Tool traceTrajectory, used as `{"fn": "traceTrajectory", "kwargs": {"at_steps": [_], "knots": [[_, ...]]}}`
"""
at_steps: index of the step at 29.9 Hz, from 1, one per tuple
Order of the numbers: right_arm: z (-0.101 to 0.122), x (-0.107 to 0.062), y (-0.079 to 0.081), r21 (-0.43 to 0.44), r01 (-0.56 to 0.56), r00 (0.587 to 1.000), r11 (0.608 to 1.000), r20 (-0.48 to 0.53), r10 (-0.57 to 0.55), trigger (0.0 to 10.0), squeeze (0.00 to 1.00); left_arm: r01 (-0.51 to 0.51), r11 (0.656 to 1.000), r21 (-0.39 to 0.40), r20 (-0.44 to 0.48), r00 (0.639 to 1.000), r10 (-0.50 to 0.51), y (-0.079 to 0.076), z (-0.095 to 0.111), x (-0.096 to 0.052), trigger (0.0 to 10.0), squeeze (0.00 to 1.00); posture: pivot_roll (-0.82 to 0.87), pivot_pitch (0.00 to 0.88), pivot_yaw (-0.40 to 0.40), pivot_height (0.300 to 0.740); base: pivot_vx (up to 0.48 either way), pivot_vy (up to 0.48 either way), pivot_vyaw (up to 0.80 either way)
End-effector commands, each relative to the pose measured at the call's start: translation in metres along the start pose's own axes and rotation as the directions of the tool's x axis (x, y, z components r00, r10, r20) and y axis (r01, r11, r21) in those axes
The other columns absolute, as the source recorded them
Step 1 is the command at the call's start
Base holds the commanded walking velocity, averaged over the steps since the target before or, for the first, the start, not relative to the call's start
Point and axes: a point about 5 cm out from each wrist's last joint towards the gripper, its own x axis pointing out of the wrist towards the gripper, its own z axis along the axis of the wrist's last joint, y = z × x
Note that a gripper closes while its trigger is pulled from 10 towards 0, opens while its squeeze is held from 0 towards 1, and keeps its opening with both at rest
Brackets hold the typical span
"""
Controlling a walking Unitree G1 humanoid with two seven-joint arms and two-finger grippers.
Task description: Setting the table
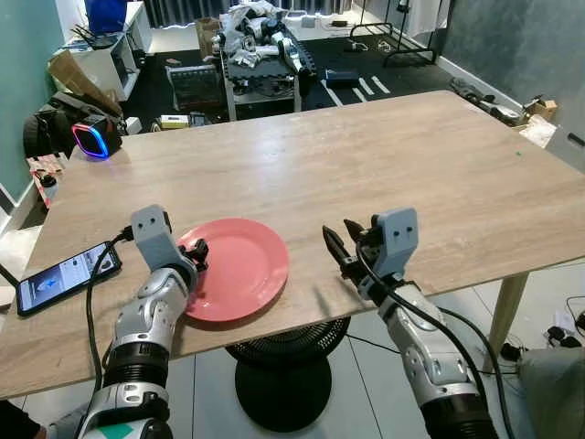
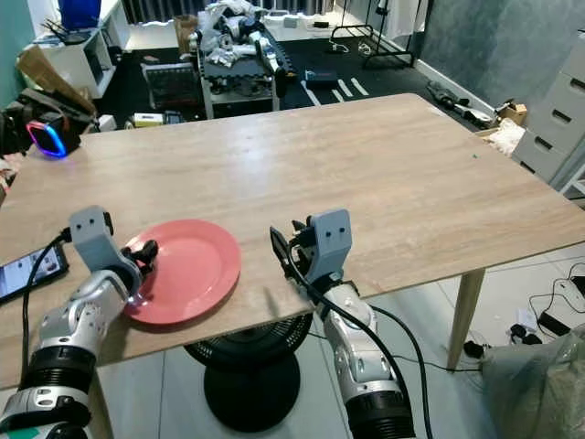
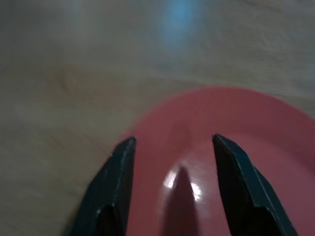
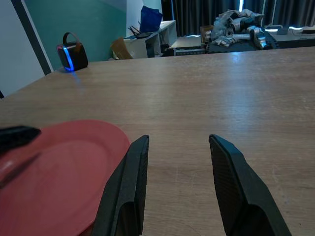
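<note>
One red plate on the wooden table, near its front edge, left of centre; two grippers at work.

Count: one plate, with nothing on it; one phone, lying flat at the near left, screen lit; one dark speaker with a blue-lit ring at the far left edge of the table. The left gripper is over the plate's left rim, fingers spread apart and holding nothing; its wrist view is blurred, so contact with the plate cannot be judged. The right gripper is just right of the plate, above the table's near edge, fingers parted and empty. The cluttered shelving beyond the table is too jumbled to itemise.
</note>
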Motion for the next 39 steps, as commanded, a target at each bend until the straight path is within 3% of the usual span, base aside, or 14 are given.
{"fn": "traceTrajectory", "kwargs": {"at_steps": [1,5,10,33,39], "knots": [[-0.002,-0.001,0.001,-0.003,-0.004,1.000,1.000,-0.007,0.004,10.0,0.00,-0.062,0.991,0.119,0.075,0.996,0.054,0.010,0.008,-0.001,10.0,0.00,-0.04,0.000,0.116,0.740,0.000,0.000,0.00],[-0.002,-0.001,0.001,-0.002,-0.005,1.000,1.000,-0.006,0.005,10.0,0.00,-0.072,0.982,0.175,0.100,0.994,0.055,0.011,0.010,-0.002,10.0,0.00,-0.04,0.000,0.116,0.740,0.000,0.000,0.00],[-0.002,-0.001,0.001,-0.002,-0.005,1.000,1.000,-0.007,0.005,10.0,0.00,-0.018,1.000,0.025,-0.001,1.000,0.018,0.012,-0.001,-0.001,10.0,0.00,-0.04,0.000,0.116,0.740,0.000,0.000,0.00],[-0.002,-0.001,0.000,-0.006,-0.004,1.000,1.000,-0.009,0.004,10.0,0.00,0.009,0.991,-0.136,-0.108,0.994,-0.023,0.016,-0.023,0.002,10.0,0.00,-0.04,0.000,0.114,0.740,0.000,0.000,0.00],[-0.001,-0.002,0.000,-0.007,-0.001,1.000,1.000,-0.008,0.001,10.0,0.00,0.049,0.996,-0.068,-0.067,0.996,-0.054,0.011,-0.017,0.000,10.0,0.00,-0.05,0.000,0.116,0.740,0.000,0.000,0.00]]}}
